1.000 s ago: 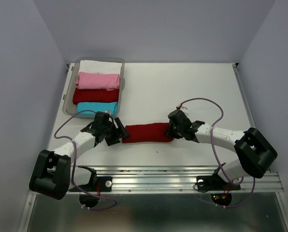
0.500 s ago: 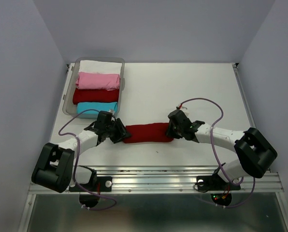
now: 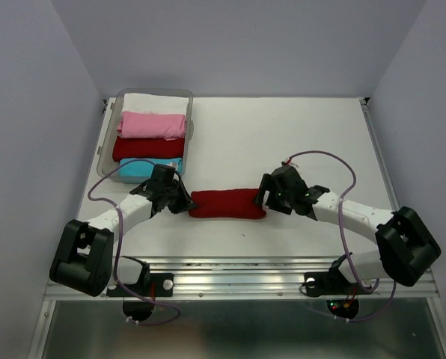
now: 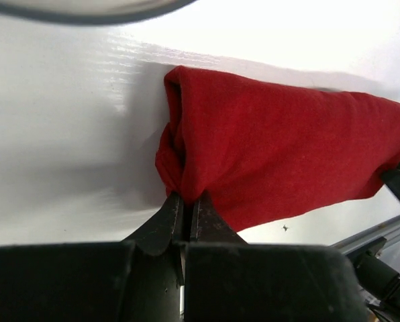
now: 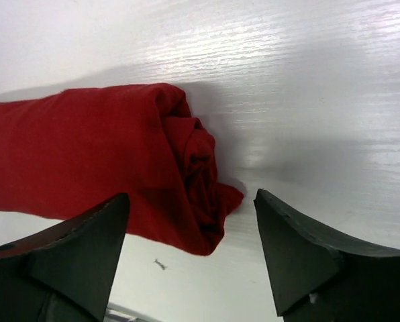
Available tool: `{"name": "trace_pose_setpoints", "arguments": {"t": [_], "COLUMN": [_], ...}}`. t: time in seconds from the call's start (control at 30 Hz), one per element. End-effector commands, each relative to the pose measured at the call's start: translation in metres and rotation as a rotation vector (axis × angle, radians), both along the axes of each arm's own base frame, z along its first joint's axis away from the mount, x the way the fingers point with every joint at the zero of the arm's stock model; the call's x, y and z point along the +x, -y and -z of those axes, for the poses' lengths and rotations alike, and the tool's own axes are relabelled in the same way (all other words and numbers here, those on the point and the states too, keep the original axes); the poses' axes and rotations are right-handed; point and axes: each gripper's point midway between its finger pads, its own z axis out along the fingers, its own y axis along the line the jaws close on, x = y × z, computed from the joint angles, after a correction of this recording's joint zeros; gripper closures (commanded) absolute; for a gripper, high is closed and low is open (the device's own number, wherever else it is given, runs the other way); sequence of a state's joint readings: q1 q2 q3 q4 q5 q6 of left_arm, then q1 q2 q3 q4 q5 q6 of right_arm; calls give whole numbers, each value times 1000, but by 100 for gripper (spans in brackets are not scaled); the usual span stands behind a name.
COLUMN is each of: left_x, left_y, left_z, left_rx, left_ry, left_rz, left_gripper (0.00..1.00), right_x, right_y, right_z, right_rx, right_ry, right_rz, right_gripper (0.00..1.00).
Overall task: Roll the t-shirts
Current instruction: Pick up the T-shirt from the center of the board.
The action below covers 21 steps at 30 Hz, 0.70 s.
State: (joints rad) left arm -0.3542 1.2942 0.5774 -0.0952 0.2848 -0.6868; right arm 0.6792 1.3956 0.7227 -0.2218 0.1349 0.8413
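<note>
Now the dark red t-shirt (image 3: pixel 228 204) lies as a finished roll on the white table (image 3: pixel 298 127), between my two grippers. My left gripper (image 4: pixel 186 204) has its fingers pressed together against the roll's left end; whether cloth is caught between them I cannot tell. My right gripper (image 5: pixel 190 198) is spread wide around the right end, not touching. Rolling looks done. Next I would likely grip both ends and lift the roll to the clear tub (image 3: pixel 105 153), keeping it from unwinding. Since a second ago, my right gripper has backed off and my left has narrowed.
</note>
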Motion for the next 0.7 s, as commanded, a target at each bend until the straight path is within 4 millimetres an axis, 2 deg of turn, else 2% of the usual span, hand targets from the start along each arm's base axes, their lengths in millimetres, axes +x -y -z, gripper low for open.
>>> {"name": "trace_pose_setpoints", "arguments": {"t": [0.0, 0.07, 0.17, 0.23, 0.37, 0.57, 0.67], "left_x": [6, 7, 8, 7, 7, 6, 6], "left_y": [-4, -4, 0, 0, 1, 1, 2], "left_z": [-6, -6, -5, -4, -5, -5, -5], "left_rx": [67, 64, 53, 53, 48, 48, 47], "left_ry": [27, 25, 24, 22, 25, 26, 27], "left_rz": [46, 50, 67, 68, 73, 85, 92], "left_gripper": [100, 100, 100, 100, 100, 100, 100], "right_x": [0, -5, -10, -22, -23, -24, -18], "right_y": [5, 7, -2, -9, -17, -21, -21], "right_z": [-20, -15, -9, -2, -2, 5, 8], "right_rx": [114, 143, 219, 282, 396, 470, 477], "right_ry": [0, -36, -76, -138, -146, -173, -179], "right_rz": [6, 7, -1, 8, 68, 125, 163], "right_gripper": [16, 15, 13, 10, 8, 8, 8]}}
